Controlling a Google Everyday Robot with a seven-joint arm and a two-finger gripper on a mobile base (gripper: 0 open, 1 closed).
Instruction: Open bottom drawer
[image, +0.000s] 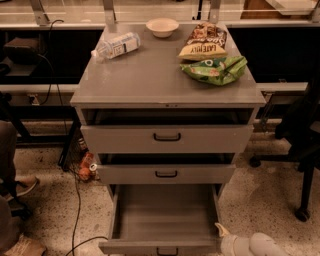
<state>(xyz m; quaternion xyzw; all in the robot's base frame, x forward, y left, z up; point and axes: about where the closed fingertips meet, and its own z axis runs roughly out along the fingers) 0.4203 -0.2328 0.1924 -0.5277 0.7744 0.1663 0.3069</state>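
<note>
The grey cabinet (167, 80) has three drawers. The bottom drawer (162, 212) is pulled far out, its empty inside showing, with its front panel and small black loop handle (167, 251) at the lower edge of the view. My gripper (222, 233) is at the lower right, its white tip beside the drawer's front right corner. The top drawer (166, 138) and the middle drawer (166, 173) each stand slightly out.
On the cabinet top lie a plastic bottle (116, 45), a white bowl (162, 27) and chip bags (212, 55). A chair base (300, 165) stands at the right. Cables (75, 210) and small bottles (86, 166) lie on the floor at the left.
</note>
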